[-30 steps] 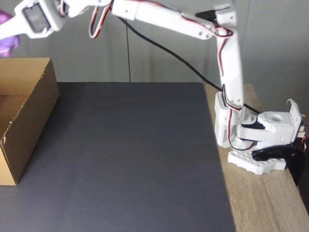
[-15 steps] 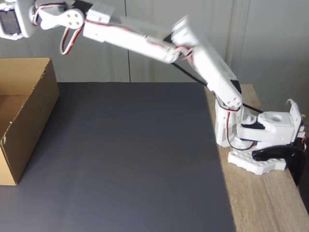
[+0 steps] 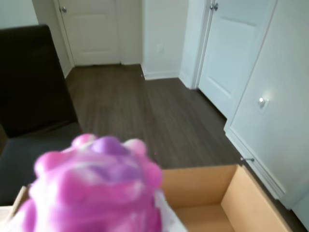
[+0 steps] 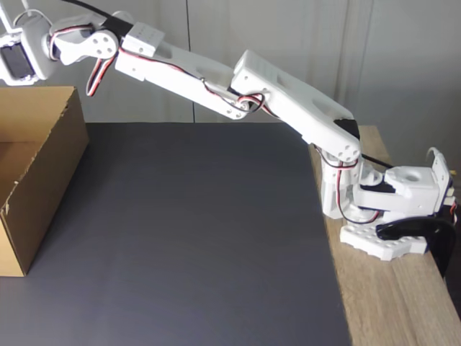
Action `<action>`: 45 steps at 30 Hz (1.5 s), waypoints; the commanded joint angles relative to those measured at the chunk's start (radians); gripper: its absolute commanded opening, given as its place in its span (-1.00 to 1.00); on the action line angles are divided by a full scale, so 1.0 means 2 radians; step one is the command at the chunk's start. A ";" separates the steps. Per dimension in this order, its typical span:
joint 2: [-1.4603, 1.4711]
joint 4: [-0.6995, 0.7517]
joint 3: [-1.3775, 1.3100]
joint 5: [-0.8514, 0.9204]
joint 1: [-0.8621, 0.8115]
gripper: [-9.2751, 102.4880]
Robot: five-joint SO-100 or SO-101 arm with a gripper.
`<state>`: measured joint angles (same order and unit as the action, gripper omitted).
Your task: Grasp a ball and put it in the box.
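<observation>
The ball, pink and purple with whitish patches and rounded bumps, looms large and blurred at the lower left of the wrist view. It hangs in the air over the box, whose open brown inside shows below and to the right. My gripper is half open and opening around the ball; a pale bit of a finger peeks out at the ball's right side. In the fixed view my arm stretches to the upper left, its wrist above the box at the left edge.
A dark grey mat covers the table between the box and the arm's base, which sits on the wooden table edge at the right. Beyond the box the wrist view shows a dark floor, white doors and a dark chair.
The arm has folded down and reached further left over the box. The purple ball, seen at the fixed view's left edge a second ago, has passed out of that view.
</observation>
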<state>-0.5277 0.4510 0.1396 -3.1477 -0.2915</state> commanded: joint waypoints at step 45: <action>-0.123 0.541 -0.183 -0.032 0.022 -0.72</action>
<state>-0.6934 1.4880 -0.1856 -3.1891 -0.2516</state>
